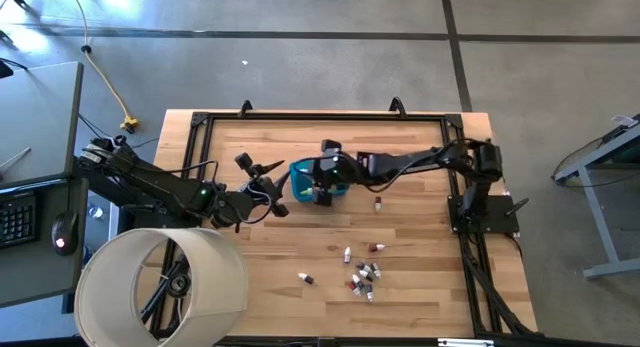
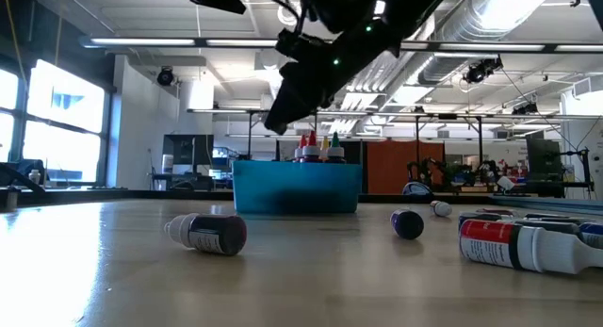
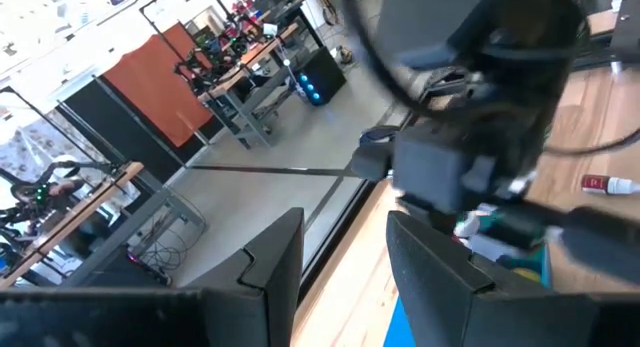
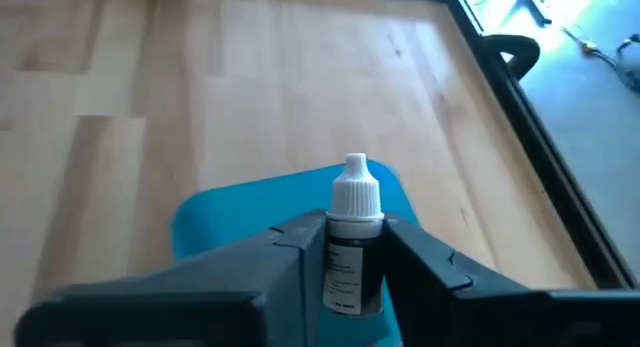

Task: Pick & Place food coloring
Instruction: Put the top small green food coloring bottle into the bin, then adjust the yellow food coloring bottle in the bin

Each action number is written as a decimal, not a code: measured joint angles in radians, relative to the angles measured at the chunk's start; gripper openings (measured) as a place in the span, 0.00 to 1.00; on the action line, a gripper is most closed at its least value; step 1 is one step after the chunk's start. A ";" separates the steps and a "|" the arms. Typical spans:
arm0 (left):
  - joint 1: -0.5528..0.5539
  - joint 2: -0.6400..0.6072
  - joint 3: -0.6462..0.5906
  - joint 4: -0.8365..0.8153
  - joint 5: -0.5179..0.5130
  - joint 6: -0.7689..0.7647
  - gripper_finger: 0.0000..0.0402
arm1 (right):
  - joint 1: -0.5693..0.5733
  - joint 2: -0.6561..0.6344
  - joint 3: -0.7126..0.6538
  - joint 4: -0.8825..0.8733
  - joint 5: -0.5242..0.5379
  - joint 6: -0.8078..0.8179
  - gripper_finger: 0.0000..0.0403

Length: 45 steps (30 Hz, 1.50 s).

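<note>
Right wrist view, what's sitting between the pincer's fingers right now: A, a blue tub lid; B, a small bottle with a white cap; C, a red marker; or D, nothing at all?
B: the right pincer grips a small white-capped bottle upright between its dark fingers, directly over the blue tub.
</note>
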<state>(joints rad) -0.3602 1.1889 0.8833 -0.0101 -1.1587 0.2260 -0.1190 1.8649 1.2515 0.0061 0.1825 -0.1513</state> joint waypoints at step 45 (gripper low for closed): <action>0.000 0.000 0.000 -0.047 0.001 -0.028 0.36 | -0.066 0.192 0.389 -0.548 -0.261 -0.119 0.43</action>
<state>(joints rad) -0.3599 1.1889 0.8833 -0.0570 -1.1576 0.1983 -0.1852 2.0567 1.6402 -0.5419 -0.0781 -0.2707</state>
